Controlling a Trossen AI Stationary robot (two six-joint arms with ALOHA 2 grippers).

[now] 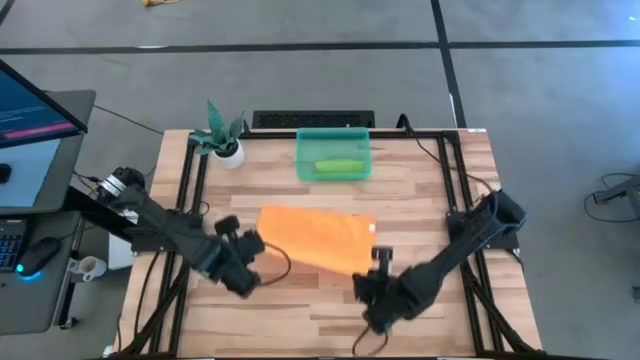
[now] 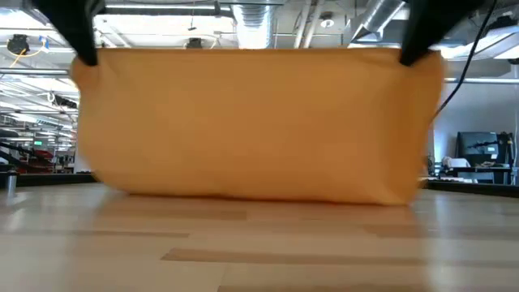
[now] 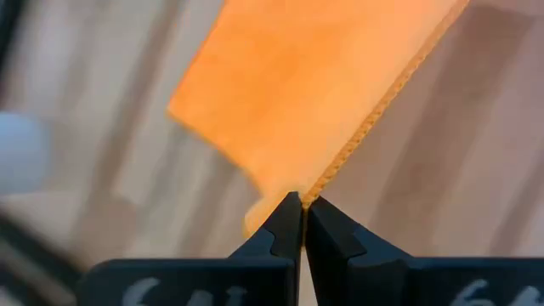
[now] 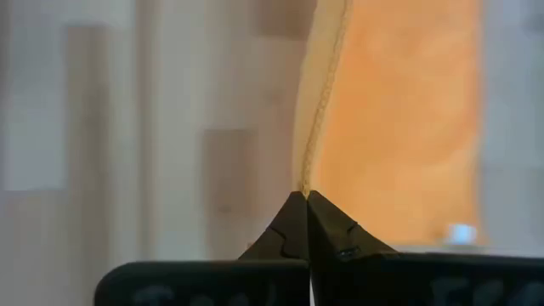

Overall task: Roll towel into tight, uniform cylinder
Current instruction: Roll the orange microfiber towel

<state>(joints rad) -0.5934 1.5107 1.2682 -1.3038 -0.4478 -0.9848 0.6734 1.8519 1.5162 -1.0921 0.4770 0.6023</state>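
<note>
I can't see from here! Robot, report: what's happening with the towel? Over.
Left tool and right tool shut on corners of the orange cloth towel. Towel lifted off the wooden table, not rolled. Nothing in the way.

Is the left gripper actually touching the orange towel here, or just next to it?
Touching. In the left wrist view the left gripper is shut on a corner of the orange towel, the hem running straight into the closed fingertips.
</note>
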